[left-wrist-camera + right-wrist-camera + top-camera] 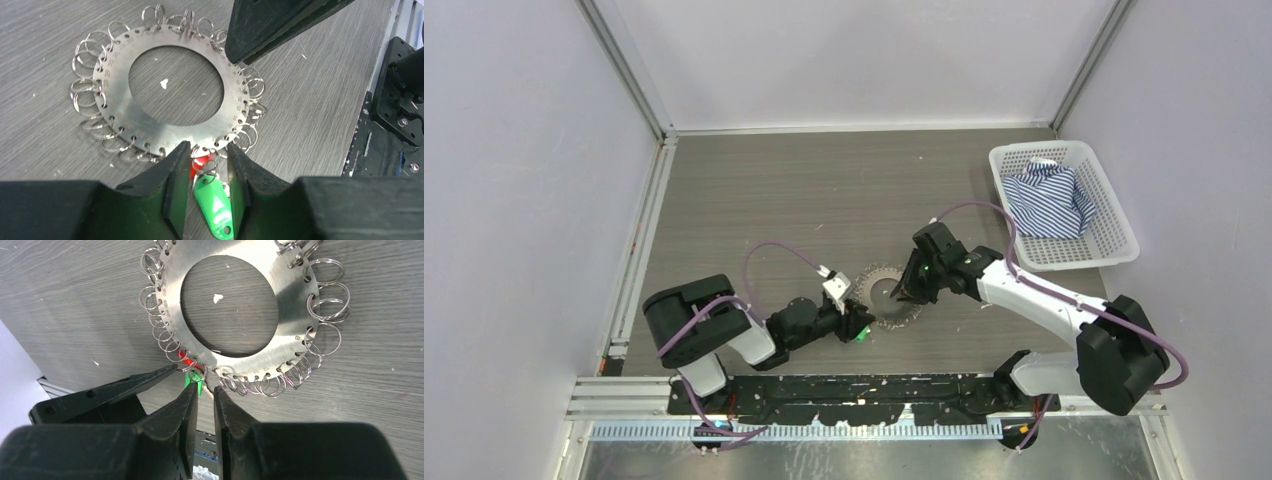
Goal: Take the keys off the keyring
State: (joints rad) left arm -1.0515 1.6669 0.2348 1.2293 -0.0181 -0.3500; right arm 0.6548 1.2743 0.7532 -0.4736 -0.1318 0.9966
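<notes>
From above, the left gripper [859,328] is at the keyring's [879,270] near-left rim and the right gripper over its right side. At the left wrist, narrow jaws straddle the green key [214,202], grip unclear; they should pinch it firmly. At the right wrist, jaws stand nearly shut beside it, contents unclear; they should steady the keyring

**Counts by kind**

One flat metal disc [120,115] is carrying well over twenty small split rings [86,102], too crowded to count exactly, plus one green plastic tag [215,202] and one red tag [200,162]. One white basket [1074,255] is holding one striped cloth [1049,200].
</notes>
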